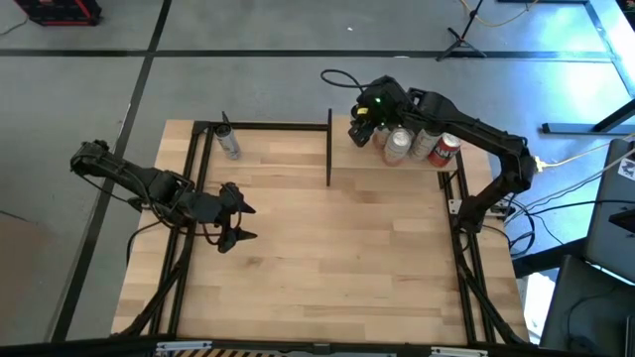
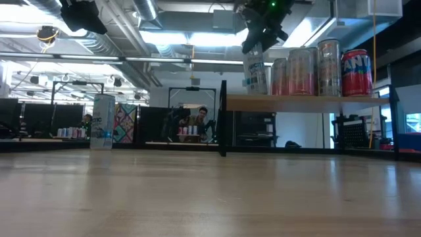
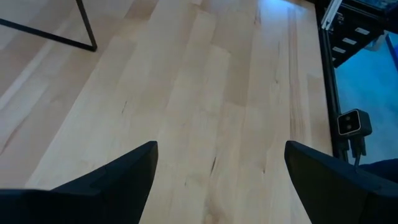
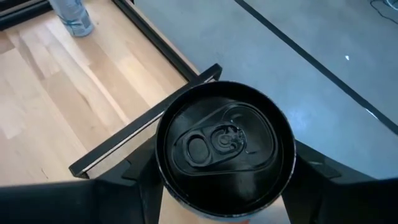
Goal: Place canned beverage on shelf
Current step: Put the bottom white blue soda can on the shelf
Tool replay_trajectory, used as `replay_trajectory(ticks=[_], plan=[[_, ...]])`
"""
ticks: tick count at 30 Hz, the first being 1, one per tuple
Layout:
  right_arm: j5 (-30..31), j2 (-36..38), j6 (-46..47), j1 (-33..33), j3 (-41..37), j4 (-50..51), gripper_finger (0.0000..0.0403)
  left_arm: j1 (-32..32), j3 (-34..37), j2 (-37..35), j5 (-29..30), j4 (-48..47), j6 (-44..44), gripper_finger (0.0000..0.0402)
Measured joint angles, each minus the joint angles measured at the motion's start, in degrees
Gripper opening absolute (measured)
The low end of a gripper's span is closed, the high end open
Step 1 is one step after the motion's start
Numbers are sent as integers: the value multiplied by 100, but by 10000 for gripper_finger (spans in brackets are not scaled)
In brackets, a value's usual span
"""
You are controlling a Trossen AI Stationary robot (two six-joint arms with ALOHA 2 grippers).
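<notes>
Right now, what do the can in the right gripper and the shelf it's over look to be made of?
The can in the right gripper looks like aluminium: a black, slightly glossy lid with a stamped pull tab and rolled rim. The shelf looks like a plain pale wood board with a matte finish, edged by thin black posts, probably painted metal.

Left tool point(image 1: 238, 217) gapes well above the table (arm waiting); right tool point(image 1: 363, 127) clamped, arm outstretched.

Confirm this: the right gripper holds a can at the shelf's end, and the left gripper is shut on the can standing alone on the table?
Not quite. The left gripper is open and empty over bare table, as the left wrist view shows. The lone can stands untouched. The right gripper does hold a can at the shelf.
</notes>
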State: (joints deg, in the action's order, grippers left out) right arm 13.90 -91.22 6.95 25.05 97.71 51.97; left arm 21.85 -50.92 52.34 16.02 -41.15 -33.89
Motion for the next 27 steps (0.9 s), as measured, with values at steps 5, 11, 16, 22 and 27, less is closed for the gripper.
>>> replay_trajectory(ticks=[5,11,16,22,27], plan=[[-49,-35,12,101,2,13,222,0,0,0,1,0,2,339],[-156,-74,12,128,0,57,224,2,0,2,1,2,2,339],[-159,-74,-16,127,0,72,231,2,0,2,1,2,2,339],[-154,-74,-147,125,0,88,280,2,2,2,0,2,2,339],[-146,-68,-158,125,11,59,311,2,2,2,0,2,32,339]])
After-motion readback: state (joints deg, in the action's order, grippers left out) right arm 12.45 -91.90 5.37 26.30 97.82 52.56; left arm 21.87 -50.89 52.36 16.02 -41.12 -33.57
